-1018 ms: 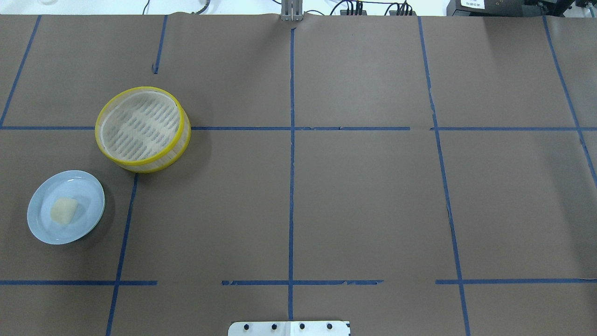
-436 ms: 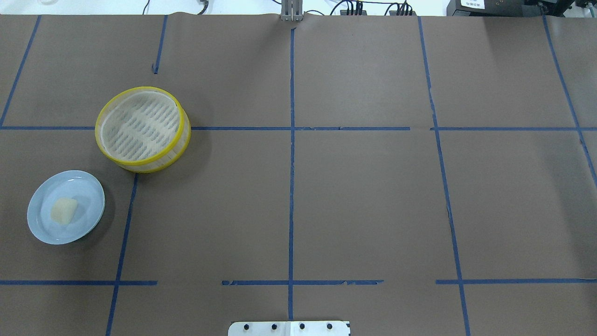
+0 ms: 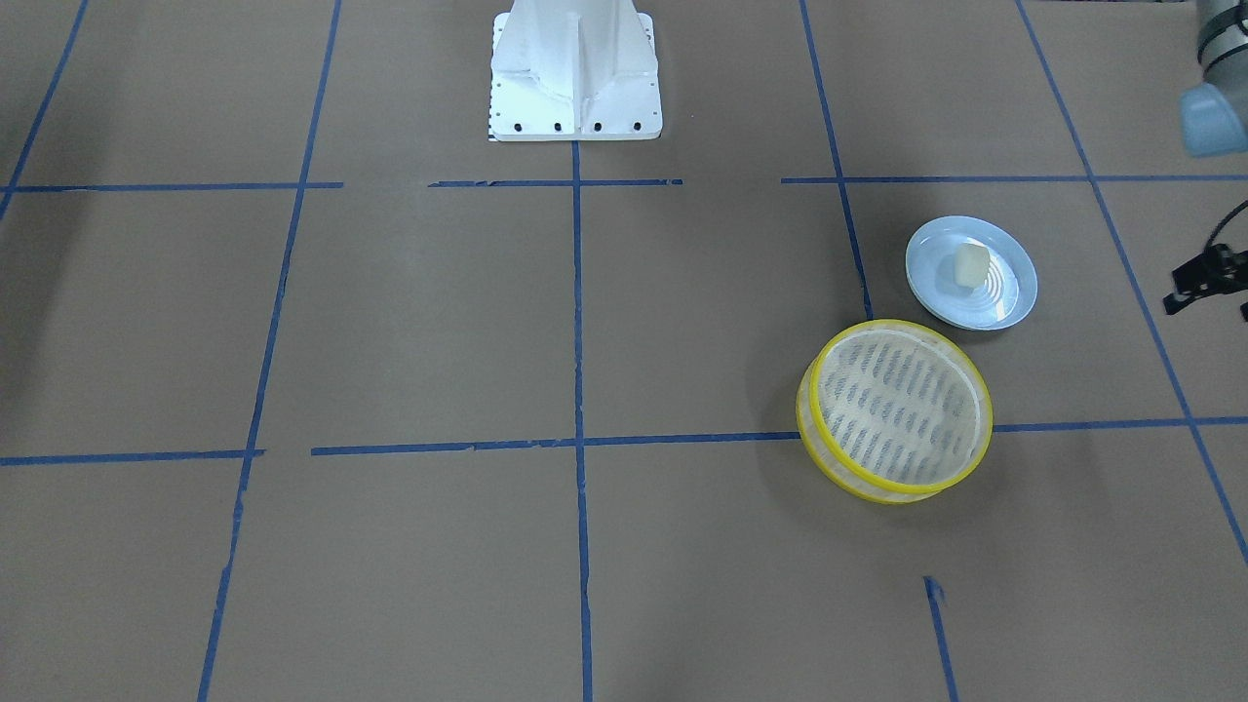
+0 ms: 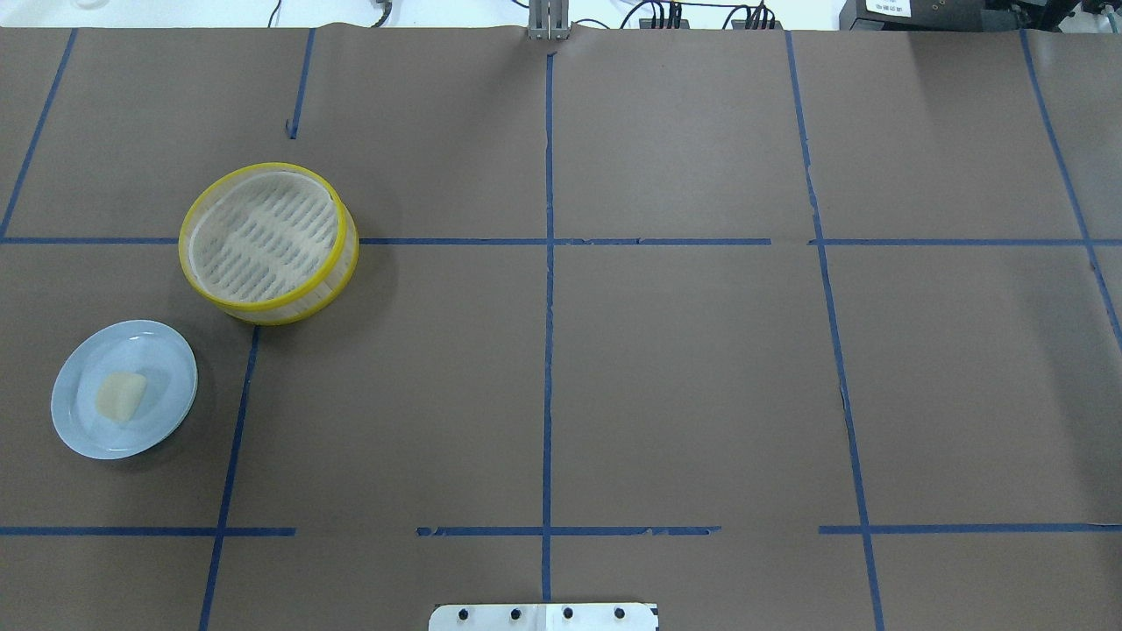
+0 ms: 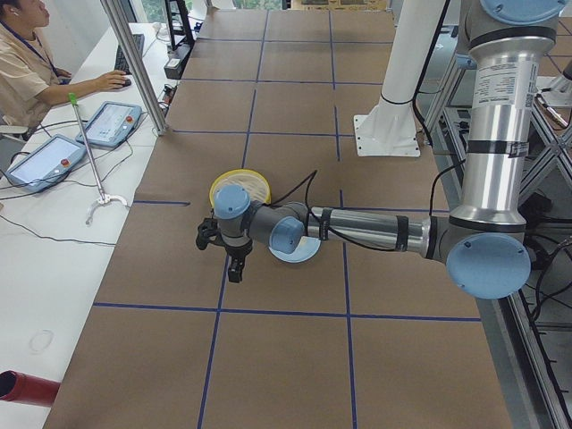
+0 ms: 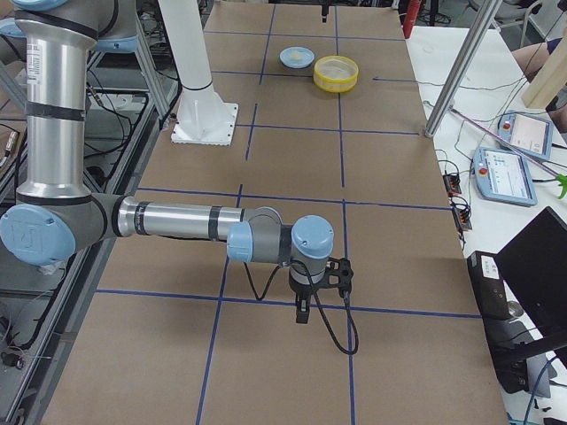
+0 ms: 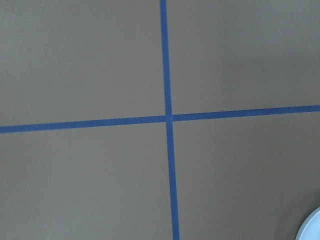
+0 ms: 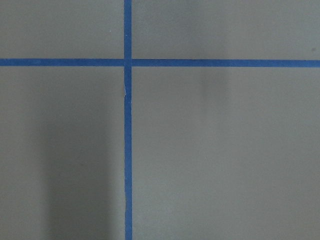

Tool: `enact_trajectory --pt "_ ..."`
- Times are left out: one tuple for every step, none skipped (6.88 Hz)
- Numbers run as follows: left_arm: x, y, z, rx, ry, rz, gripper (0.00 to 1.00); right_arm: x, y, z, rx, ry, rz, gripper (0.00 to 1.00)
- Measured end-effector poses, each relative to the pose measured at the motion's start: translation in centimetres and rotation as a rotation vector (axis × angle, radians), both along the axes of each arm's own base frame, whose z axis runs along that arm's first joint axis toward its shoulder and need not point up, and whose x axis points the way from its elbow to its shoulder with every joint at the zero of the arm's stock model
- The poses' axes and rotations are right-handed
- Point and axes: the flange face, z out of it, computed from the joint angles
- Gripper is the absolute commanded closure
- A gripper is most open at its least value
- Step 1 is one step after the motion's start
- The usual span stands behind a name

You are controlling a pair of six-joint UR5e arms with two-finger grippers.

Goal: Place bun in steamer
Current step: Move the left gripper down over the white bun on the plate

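Note:
The bun [image 4: 120, 396] is a small cream-white lump lying on the pale blue plate [image 4: 166, 350] at the table's left; it also shows in the front-facing view [image 3: 970, 264]. The steamer [image 4: 263, 235], with yellow rims and a slotted pale base, stands empty just beyond the plate, also in the front-facing view [image 3: 897, 409]. My left gripper [image 5: 234, 273] hangs over the table off the plate's outer side, fingers pointing down; it is open. My right gripper [image 6: 302, 312] hangs over the far right end of the table; it is open.
Brown paper with blue tape lines covers the table. The robot's white base [image 3: 573, 73] stands at the near middle edge. The plate's rim [image 7: 312, 227] shows at the corner of the left wrist view. An operator [image 5: 27, 63] sits at the side desk with tablets.

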Motion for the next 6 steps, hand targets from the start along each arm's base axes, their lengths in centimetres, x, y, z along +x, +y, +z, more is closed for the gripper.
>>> enact_trajectory --pt "4.0 0.8 -1.4 0.008 0.013 -0.025 0.00 0.0 0.0 0.0 0.000 0.000 0.000 0.00" --pt "7.6 2.5 -2.4 -0.016 0.030 -0.031 0.00 0.0 0.0 0.0 0.000 0.000 0.000 0.00" --pt "10.5 5.5 -3.6 -0.048 0.044 -0.023 0.01 0.0 0.0 0.0 0.000 0.000 0.000 0.00" --pt "12.7 8.2 -4.6 -0.077 0.051 -0.015 0.03 0.0 0.0 0.0 0.000 0.000 0.000 0.00" --pt "15.2 10.4 -4.9 -0.103 0.036 -0.013 0.05 0.0 0.0 0.0 -0.001 0.000 0.000 0.00" --pt "17.2 11.8 -4.6 -0.109 0.011 -0.021 0.05 0.0 0.0 0.0 -0.001 0.000 0.000 0.00"
